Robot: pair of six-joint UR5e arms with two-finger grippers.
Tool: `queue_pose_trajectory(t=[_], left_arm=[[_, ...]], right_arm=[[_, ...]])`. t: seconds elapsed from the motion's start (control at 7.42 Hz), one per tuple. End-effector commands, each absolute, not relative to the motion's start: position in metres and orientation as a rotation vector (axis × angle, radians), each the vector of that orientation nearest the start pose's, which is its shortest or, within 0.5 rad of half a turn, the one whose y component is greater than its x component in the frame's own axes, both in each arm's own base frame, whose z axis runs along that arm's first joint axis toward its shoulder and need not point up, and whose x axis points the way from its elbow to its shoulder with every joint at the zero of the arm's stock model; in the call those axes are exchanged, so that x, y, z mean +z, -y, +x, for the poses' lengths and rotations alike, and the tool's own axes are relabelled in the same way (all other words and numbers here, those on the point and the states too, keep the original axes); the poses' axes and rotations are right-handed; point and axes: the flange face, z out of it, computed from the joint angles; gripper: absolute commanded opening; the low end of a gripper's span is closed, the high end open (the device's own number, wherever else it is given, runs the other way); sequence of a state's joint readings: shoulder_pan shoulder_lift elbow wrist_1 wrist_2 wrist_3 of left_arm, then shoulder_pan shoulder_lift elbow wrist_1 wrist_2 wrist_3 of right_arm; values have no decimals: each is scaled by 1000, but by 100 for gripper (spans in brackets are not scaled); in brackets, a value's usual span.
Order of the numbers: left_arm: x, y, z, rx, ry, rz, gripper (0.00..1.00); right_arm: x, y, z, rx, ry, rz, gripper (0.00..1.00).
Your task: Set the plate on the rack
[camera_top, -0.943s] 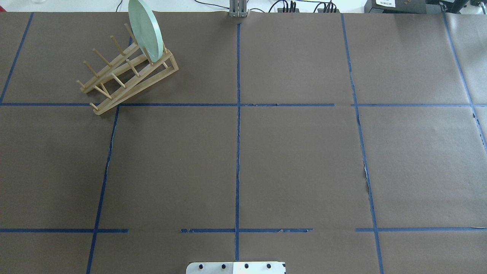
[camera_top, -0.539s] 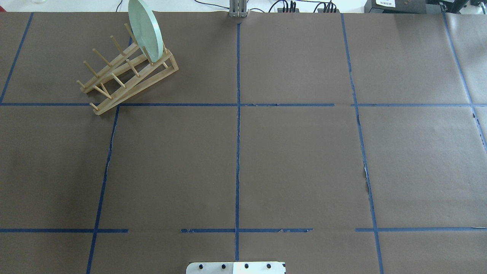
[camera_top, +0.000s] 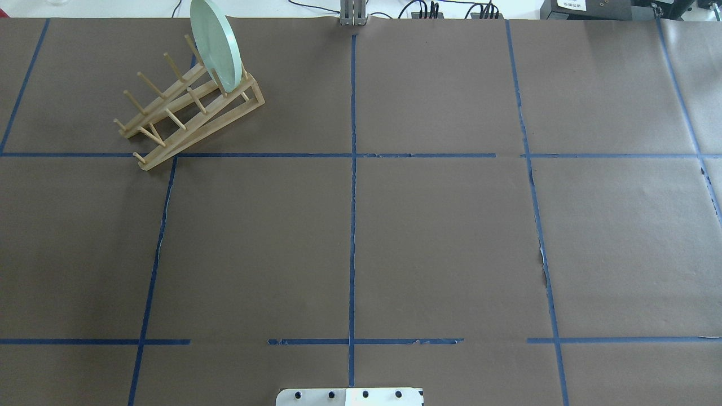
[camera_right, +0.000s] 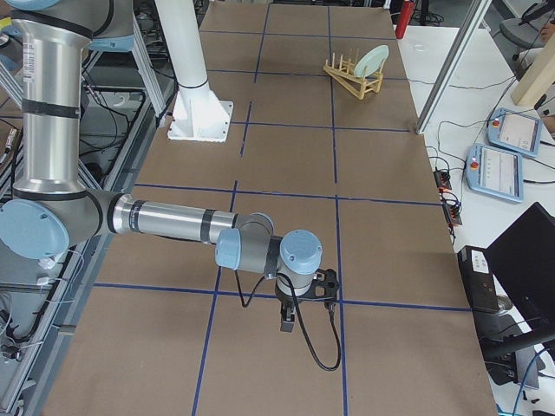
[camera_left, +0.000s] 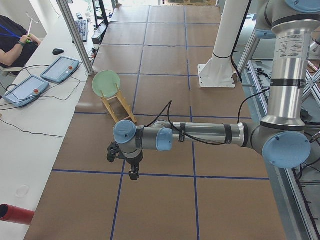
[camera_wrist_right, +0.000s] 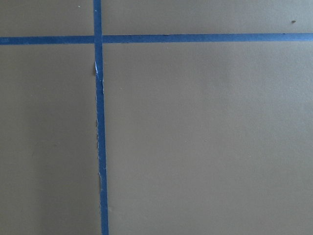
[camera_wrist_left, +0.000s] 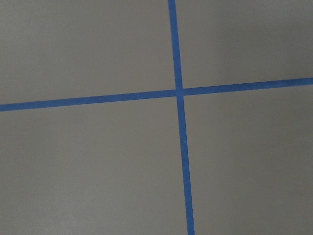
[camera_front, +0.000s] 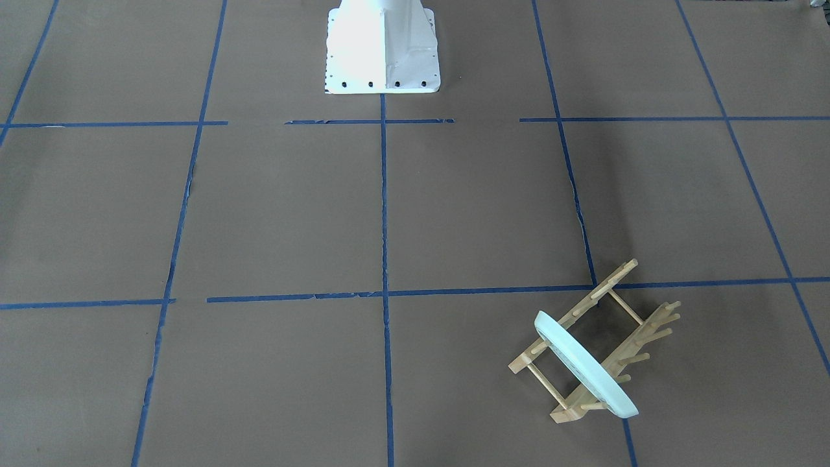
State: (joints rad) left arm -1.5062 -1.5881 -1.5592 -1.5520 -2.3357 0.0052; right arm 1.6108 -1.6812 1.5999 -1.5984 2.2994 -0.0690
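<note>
The pale mint-green plate (camera_top: 215, 45) stands on edge between the pegs at the far end of the light-wood rack (camera_top: 186, 113), at the far left of the table. Both also show in the front-facing view, the plate (camera_front: 583, 366) and the rack (camera_front: 609, 285). No gripper is near them. My left gripper (camera_left: 131, 172) shows only in the exterior left view, over a tape line well short of the rack (camera_left: 120, 107). My right gripper (camera_right: 287, 322) shows only in the exterior right view, far from the plate (camera_right: 375, 59). I cannot tell whether either is open or shut. Both wrist views show only brown paper and blue tape.
The white robot base (camera_front: 382, 52) stands at the table's near-middle edge. Blue tape lines grid the brown paper. Tablets (camera_left: 60, 68) and cables lie on the white bench beyond the table's far edge, by an aluminium post (camera_left: 75, 35).
</note>
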Motion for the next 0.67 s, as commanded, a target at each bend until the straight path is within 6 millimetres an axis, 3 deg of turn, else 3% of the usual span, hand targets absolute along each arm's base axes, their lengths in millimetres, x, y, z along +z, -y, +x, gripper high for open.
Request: queue_pose_trajectory(t=[0.0, 0.4, 0.54], left_arm=[[662, 496, -46, 23, -764, -69, 100], [648, 485, -69, -9, -766, -24, 100], [647, 485, -69, -7, -766, -21, 100]], right_arm=[[701, 432, 84, 12, 732, -64, 100], [701, 432, 84, 12, 732, -64, 100], [701, 432, 84, 10, 732, -64, 100]])
